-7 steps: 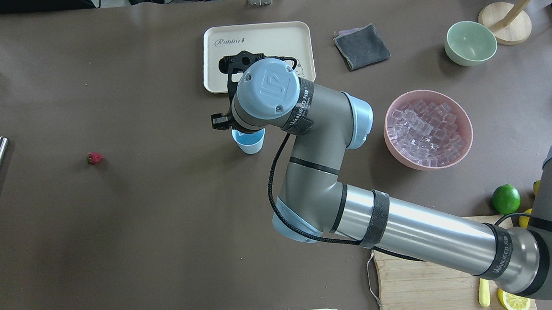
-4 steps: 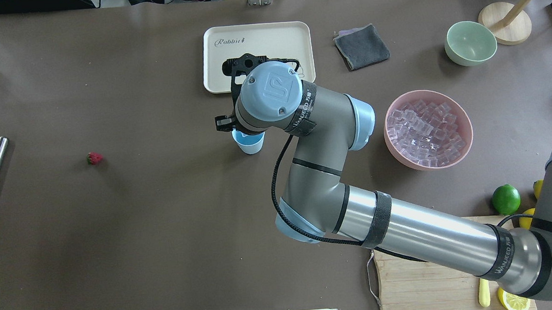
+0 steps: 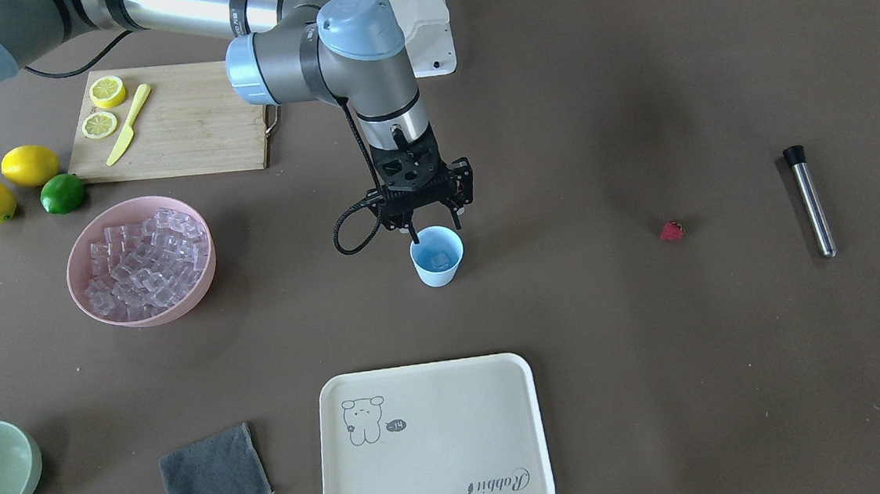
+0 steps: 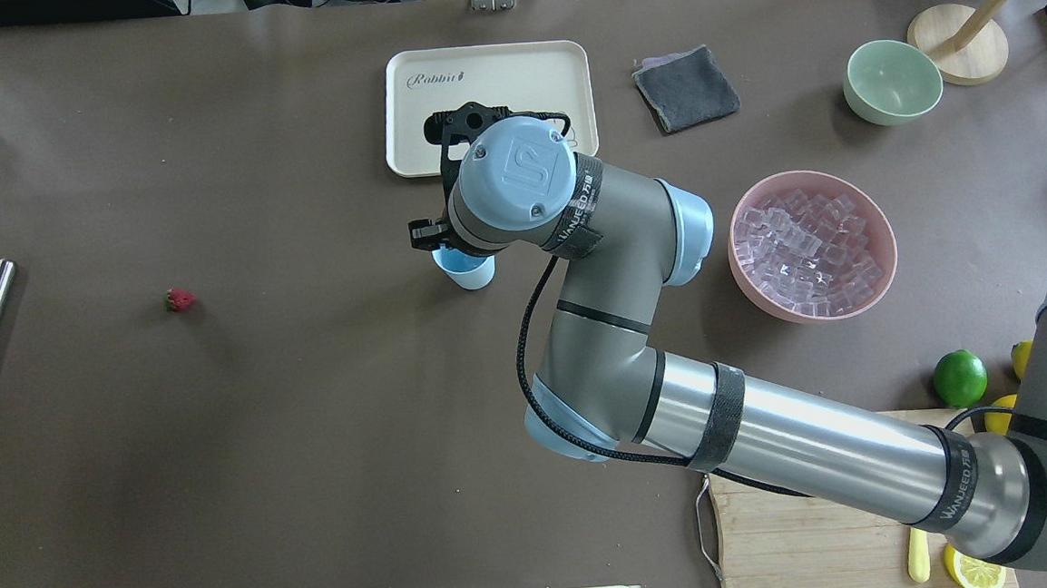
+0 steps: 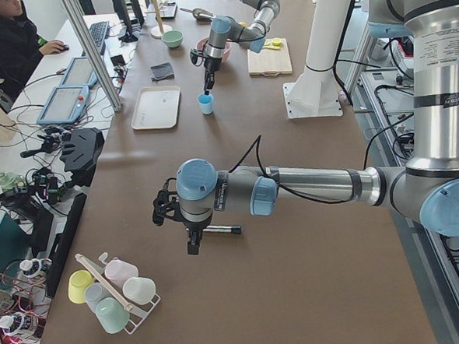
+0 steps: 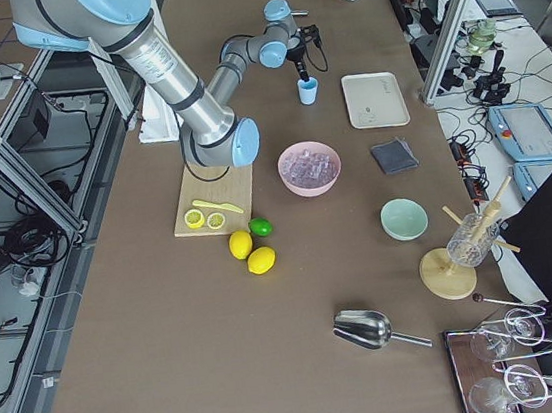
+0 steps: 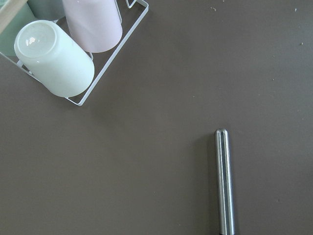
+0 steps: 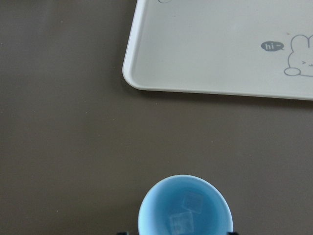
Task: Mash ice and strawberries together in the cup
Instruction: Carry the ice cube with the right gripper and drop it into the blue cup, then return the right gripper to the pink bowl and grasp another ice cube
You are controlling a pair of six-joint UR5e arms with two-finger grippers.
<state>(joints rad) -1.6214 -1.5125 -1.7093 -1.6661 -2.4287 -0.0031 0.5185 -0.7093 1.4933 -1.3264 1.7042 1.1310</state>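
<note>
— Hard to see?
— Tips of the right gripper (image 3: 435, 232), lost under the right arm (image 4: 769, 443) from overhead. Also the left gripper (image 5: 193, 244): side view only, jaws impossible to judge.
— In the cup (image 8: 183, 210)?
— Two cubes of ice (image 8: 192, 201); plenty more in the pink bowl (image 3: 143, 317).
— Right jaws?
— Spread either side of the cup's mouth, gripping nothing.
— And the strawberry (image 3: 671, 230)?
— Loose on the table (image 3: 655, 379), well apart from the cup.

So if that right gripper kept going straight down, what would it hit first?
The light-blue cup, directly below the right gripper. The open fingers stand about as wide as its rim, so they might catch the rim or slide past outside; depth is unclear.
</note>
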